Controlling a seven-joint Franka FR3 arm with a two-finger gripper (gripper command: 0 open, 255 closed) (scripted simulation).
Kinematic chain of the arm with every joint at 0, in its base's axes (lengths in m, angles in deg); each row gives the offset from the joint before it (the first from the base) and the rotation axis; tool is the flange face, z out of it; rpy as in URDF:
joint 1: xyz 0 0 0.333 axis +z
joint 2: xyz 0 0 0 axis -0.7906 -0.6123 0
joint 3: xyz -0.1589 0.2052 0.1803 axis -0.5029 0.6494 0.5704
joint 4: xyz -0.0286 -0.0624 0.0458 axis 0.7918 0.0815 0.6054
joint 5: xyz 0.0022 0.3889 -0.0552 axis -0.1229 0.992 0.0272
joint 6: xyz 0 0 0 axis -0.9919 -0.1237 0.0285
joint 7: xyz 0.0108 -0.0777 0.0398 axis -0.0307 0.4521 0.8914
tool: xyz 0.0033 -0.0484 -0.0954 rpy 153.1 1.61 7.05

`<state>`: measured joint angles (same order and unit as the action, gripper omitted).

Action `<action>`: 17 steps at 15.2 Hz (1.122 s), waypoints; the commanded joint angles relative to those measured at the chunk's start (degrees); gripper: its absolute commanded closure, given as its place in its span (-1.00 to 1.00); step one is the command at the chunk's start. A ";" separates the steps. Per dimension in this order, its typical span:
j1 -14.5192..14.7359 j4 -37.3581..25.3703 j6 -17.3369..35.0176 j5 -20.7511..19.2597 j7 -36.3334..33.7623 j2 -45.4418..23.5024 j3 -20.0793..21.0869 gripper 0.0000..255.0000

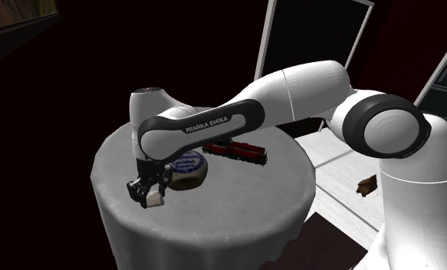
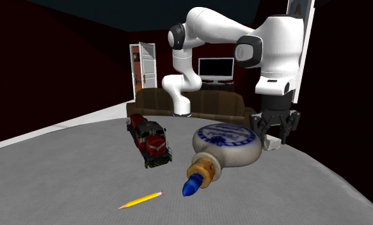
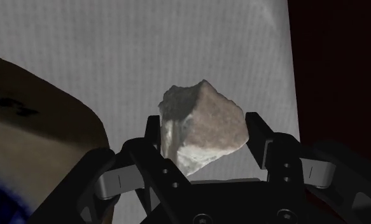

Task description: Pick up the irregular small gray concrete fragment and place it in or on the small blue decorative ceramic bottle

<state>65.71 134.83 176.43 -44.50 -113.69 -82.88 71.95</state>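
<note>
"While you stood by it, how did the scene look?"

"Biggest first: a round table [image 1: 252, 207] under a grey cloth, with the white arm [image 1: 214, 123] stretched low across it. Then the bottle [image 2: 226, 144] — a flat blue-and-white flask lying on its side, patterned face up, its tan neck and blue tip pointing toward the second exterior view's lower left. A red-and-black toy train [image 2: 150, 140] sat on its far side from the hand, well apart."

"And the hand itself?"

"The black gripper [image 3: 206, 137] hung just beside the flask's round body, near the table's edge. A yellow pencil [image 2: 140, 200] lay off past the blue tip, out of the way. Smallest was the fragment [image 3: 200, 127], a pale, lumpy grey-brown chunk, and the fingers [image 3: 155, 130] were clamped on its flanks, with only part of it jutting past their tips. Whether it hung clear of the cloth, I couldn't tell."

"So which way did it have to go?"

"Sideways. In the shoulder view the bottle lay to the right of the jaws and a little higher; in the second exterior view, to their left. I judged the mouth no use — plugged and lying level — so the upturned face was the landing spot, reached across the body, not along the neck. The chunk might have rolled off."
</note>
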 commanded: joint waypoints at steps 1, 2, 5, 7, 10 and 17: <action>-0.03 0.01 -0.02 -0.01 0.01 0.00 -0.03 1.00; -0.03 0.01 -0.02 -0.01 0.00 0.01 -0.03 1.00; -0.04 0.02 -0.04 0.00 0.00 0.04 -0.03 1.00; 0.01 -0.39 -0.52 0.03 -0.03 0.12 0.01 1.00; -0.04 -1.66 -2.48 0.33 0.02 0.85 0.20 1.00; -0.03 -5.20 -7.23 0.89 0.06 2.18 0.54 1.00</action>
<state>65.76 129.82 169.78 -43.76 -113.68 -81.10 72.42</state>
